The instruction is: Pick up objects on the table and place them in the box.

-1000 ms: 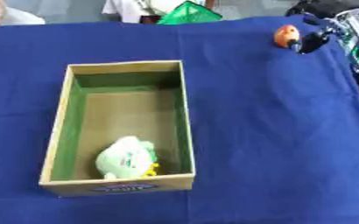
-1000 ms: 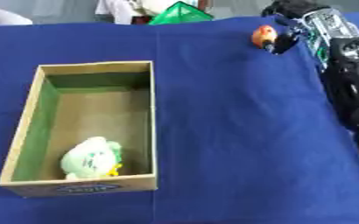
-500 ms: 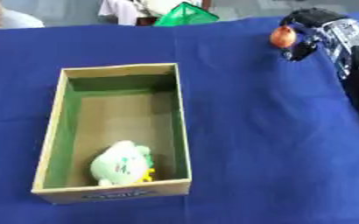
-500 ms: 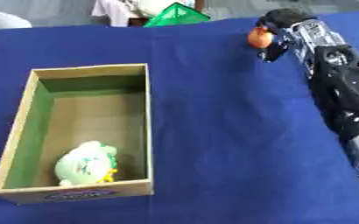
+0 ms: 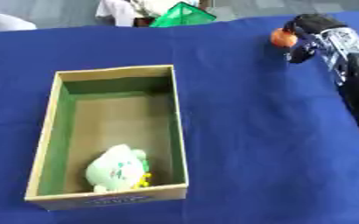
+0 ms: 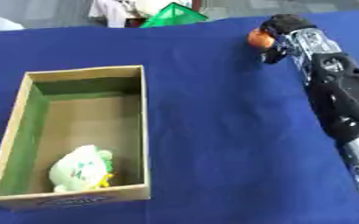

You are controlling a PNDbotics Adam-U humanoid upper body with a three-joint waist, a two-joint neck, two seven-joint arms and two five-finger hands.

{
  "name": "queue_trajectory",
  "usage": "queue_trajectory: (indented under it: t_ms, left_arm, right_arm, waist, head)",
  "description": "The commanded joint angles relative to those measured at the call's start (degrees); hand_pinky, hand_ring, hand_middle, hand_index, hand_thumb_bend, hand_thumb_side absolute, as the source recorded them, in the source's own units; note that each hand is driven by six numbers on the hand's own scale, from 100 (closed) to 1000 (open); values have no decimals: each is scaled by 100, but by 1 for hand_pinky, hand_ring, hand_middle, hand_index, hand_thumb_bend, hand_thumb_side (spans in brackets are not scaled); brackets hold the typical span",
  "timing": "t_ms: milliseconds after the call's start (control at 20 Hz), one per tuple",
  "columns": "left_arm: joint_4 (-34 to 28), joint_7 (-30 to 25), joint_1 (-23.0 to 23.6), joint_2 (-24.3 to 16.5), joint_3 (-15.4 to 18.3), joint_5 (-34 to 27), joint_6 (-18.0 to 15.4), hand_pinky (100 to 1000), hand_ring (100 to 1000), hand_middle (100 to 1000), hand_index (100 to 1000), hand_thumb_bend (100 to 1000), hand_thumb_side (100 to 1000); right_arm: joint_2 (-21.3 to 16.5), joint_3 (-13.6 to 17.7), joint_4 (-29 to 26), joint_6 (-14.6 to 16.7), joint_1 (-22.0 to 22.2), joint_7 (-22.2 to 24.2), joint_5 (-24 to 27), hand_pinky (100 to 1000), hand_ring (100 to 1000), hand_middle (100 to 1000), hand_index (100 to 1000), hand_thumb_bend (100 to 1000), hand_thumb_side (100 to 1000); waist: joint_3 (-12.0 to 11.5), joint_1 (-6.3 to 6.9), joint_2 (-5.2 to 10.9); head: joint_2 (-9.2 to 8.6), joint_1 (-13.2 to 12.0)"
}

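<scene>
A blue-covered bench (image 5: pixel 236 144) seen from above, with an open cardboard box (image 5: pixel 176 131) on its left side, long axis running near to far. Inside the box, at the near end, lies a pale green soft toy (image 5: pixel 117 168) (a small yellow bit shows at its right edge). Far right, the robot's right hand (image 6: pixel 283 34) reaches in along its black and silver arm, fingers open about a small orange ball (image 6: pixel 260 38) at the far edge of the cloth; whether the ball is lifted clear of the bench or still resting on it cannot be told from these views. Compared with a second ago, the hand has come down lower over the ball: earlier the ball sat more exposed at the fingertips, and now the dark fingers reach over its top and right side. The arm's shift in the view is partly the camera tilting, since the box has shifted too. This suggests the grasp is just being set up, so the next stage would likely be closing the fingers, then a lift and a carry leftward across open cloth to the box, well apart from the hand. A green angular object (image 5: pixel 184 15) sits beyond the far edge, untouched. The left hand does not appear in either view.
</scene>
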State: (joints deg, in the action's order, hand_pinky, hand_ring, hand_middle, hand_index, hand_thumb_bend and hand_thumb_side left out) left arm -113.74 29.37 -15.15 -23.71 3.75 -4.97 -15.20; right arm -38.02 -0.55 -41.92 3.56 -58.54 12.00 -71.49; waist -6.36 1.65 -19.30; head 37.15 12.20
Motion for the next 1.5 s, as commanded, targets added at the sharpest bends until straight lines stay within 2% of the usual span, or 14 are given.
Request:
queue_trajectory:
  t_ms: [50,150,400,500,650,800,900,1000,1100,1300,1500]
  left_arm:
    - [-85,-26,-56,-96,30,-6,-1,750,849,726,754,225,816]
    - [-85,-34,-62,-97,28,-6,6,750,849,726,754,225,816]
    - [-85,-48,-77,-92,27,-12,9,750,849,727,754,224,816]
    - [-85,-54,-88,-87,22,-18,8,750,849,727,754,224,817]
    - [-85,-66,-111,-78,13,-27,4,750,849,726,754,224,818]
    - [-85,-77,-127,-66,4,-33,3,750,850,727,754,221,819]
    - [-85,-79,-133,-58,4,-38,4,750,850,727,754,221,820]
    - [-85,-82,-141,-55,1,-43,2,750,850,727,754,220,821]
    - [-85,-89,-151,-48,-6,-49,4,750,850,727,753,219,823]
    - [-85,-102,-160,-40,-12,-56,8,750,850,727,753,219,823]
    - [-85,-104,-156,-34,-11,-60,12,750,851,727,753,215,825]
  right_arm:
    - [-269,16,-209,-142,-105,-190,142,756,810,722,813,100,204]
    - [-274,0,-219,-238,-104,-303,127,744,797,703,798,100,166]
    - [-240,-24,-184,-413,-98,-570,48,724,767,650,762,100,134]
    - [-220,-24,-182,-476,-92,-698,25,711,740,616,738,100,158]
    - [-178,-36,-155,-571,-68,-905,6,700,721,599,725,100,112]
    - [-130,-34,-82,-635,-46,-1004,-23,706,733,638,759,100,100]
    - [-102,-20,-32,-655,-40,-976,-22,716,750,706,803,122,114]
    - [-78,-16,-17,-622,-40,-903,-3,719,751,710,809,138,124]
    - [-57,-4,-28,-577,-45,-843,49,717,743,663,784,121,113]
    - [-40,-5,-45,-562,-47,-799,101,717,744,658,782,116,100]
    - [-20,23,-65,-629,-40,-900,176,701,686,546,699,100,100]
  waist:
    - [1,-8,109]
    - [-6,-6,109]
    - [-27,5,94]
    - [-33,7,83]
    - [-54,13,62]
    - [-91,22,39]
    - [-114,29,25]
    - [-128,30,12]
    - [-134,28,1]
    - [-145,26,-10]
    - [-153,22,-17]
  head:
    - [-57,34]
    - [-82,41]
    - [-134,53]
    - [-152,75]
    - [-192,107]
    - [-240,135]
    - [-259,148]
    - [-270,166]
    - [-285,190]
    - [-297,214]
    - [-300,218]
